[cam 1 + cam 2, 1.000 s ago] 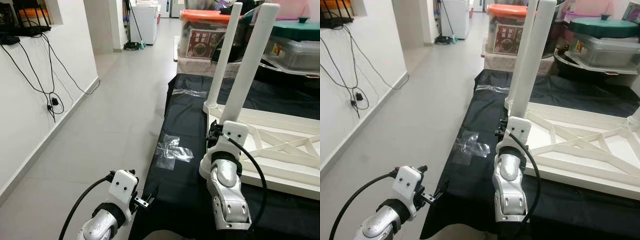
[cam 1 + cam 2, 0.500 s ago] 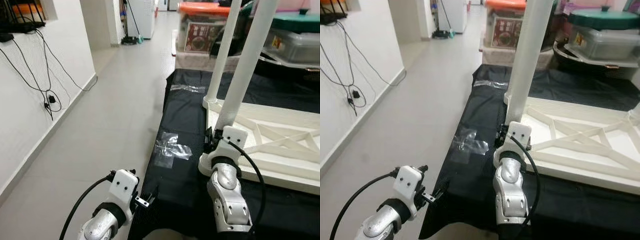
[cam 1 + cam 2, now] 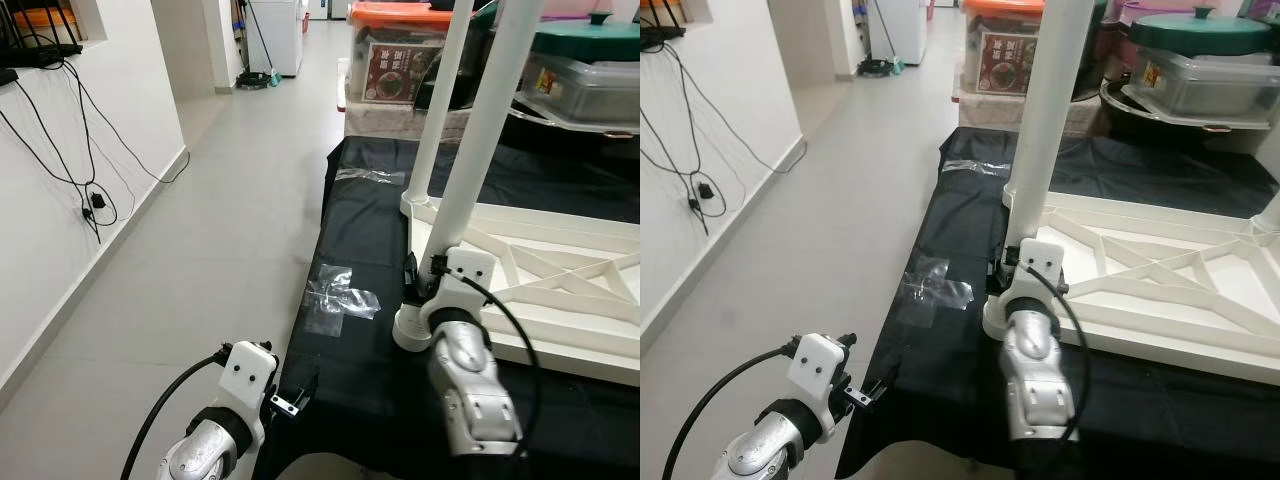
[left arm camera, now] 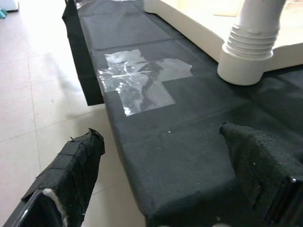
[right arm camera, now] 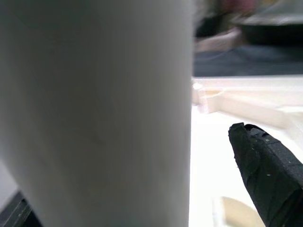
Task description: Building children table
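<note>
The black-covered bench [image 3: 360, 250] carries the upturned white child's tabletop [image 3: 560, 290], ribbed underside up, with two white legs standing at its two left corners. Over the last second the head camera has tipped and the right arm has pushed forward and rolled beside the nearer leg [image 3: 480, 150]: the right pincer [image 3: 420, 283] sits at that leg's smooth shaft, apparently around it, though how far its fingers are spread I cannot tell. That suggests it is twisting the leg into its socket, while the left pincer [image 4: 165, 175] hangs spread wide and empty at the bench's edge, near a taped clear plastic patch [image 3: 338, 298].
</note>
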### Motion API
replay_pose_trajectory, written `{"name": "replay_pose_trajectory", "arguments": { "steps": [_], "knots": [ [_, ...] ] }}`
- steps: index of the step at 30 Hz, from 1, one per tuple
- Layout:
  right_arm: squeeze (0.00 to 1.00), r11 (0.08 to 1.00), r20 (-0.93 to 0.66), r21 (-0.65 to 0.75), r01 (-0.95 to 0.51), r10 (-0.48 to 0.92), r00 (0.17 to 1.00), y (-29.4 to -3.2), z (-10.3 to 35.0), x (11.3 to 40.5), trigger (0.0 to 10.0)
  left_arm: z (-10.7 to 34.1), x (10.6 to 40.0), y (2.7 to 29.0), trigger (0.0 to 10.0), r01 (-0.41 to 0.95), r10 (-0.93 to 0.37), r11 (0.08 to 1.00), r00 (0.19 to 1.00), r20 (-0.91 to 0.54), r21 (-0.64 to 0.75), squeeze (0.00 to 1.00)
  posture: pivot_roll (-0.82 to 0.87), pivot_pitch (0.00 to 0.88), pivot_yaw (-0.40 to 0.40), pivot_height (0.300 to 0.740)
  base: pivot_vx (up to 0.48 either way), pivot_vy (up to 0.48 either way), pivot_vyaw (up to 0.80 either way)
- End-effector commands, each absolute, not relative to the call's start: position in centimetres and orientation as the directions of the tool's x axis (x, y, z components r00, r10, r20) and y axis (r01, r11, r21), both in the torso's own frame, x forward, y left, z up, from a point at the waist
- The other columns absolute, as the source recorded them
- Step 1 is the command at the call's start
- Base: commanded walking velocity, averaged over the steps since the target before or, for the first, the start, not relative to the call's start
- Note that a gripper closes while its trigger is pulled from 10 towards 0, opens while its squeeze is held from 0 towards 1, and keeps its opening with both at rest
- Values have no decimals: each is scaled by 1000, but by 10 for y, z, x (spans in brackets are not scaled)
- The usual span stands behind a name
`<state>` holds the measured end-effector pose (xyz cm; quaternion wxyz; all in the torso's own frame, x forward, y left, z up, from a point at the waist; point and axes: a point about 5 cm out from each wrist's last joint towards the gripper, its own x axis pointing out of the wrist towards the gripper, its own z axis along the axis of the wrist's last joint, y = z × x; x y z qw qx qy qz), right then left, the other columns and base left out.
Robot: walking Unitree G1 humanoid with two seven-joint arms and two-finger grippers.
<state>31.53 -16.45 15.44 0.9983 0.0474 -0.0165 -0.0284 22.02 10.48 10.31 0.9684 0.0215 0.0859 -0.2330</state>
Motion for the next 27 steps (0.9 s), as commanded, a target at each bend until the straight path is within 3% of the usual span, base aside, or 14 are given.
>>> {"name": "replay_pose_trajectory", "arguments": {
  "steps": [1, 6, 9, 12, 15, 19, 21, 23, 25, 27],
  "knots": [
    [0, 990, 28, 139, -18, 14, 1000, -166, 151, 318, 10000, 99, 220, 105, 10000, 456, -447, 890, 873, -194, -3, 0, 76, 20, -29, 740, 0, 0, 0],
    [0, 981, 62, 142, -132, 125, 990, -172, 159, 329, 10000, 99, 220, 105, 10000, 455, -447, 890, 873, -194, -1, 0, 82, 15, -32, 740, 0, 0, 0],
    [0, 950, 93, 79, -302, 295, 951, -186, 176, 346, 10000, 99, 220, 104, 10000, 455, -446, 890, 874, -194, 1, 0, 84, 7, -35, 740, 0, 0, 0],
    [0, 939, 98, 58, -340, 333, 938, -189, 180, 349, 10000, 99, 220, 104, 10000, 455, -447, 890, 874, -194, 1, 0, 86, 6, -36, 740, 0, 0, 0],
    [0, 867, 87, 42, -497, 492, 866, -194, 191, 356, 10000, 99, 221, 104, 10000, 456, -447, 890, 874, -194, 2, 0, 91, 2, -40, 740, 0, 0, 0],
    [0, 802, 62, 33, -596, 593, 802, -194, 195, 357, 10000, 99, 220, 104, 10000, 455, -445, 891, 874, -193, 4, 0, 94, 0, -40, 740, 0, 0, 0],
    [0, 714, 17, 33, -700, 700, 714, -193, 197, 357, 10000, 99, 220, 104, 10000, 454, -445, 891, 874, -194, 5, 0, 97, 0, -40, 740, 0, 0, 0],
    [0, 714, 17, 33, -700, 700, 714, -193, 197, 357, 10000, 99, 220, 104, 10000, 454, -445, 891, 874, -194, 5, 0, 97, 0, -40, 740, 0, 0, 0],
    [0, 635, -17, 38, -771, 772, 635, -193, 200, 358, 10000, 99, 219, 104, 10000, 456, -447, 890, 873, -194, 5, 0, 99, 0, -42, 740, 0, 0, 0],
    [0, 612, -26, 47, -789, 791, 612, -194, 201, 360, 10000, 99, 219, 104, 10000, 457, -448, 889, 873, -194, 5, 0, 102, 1, -45, 740, 0, 0, 0]
  ]
}}
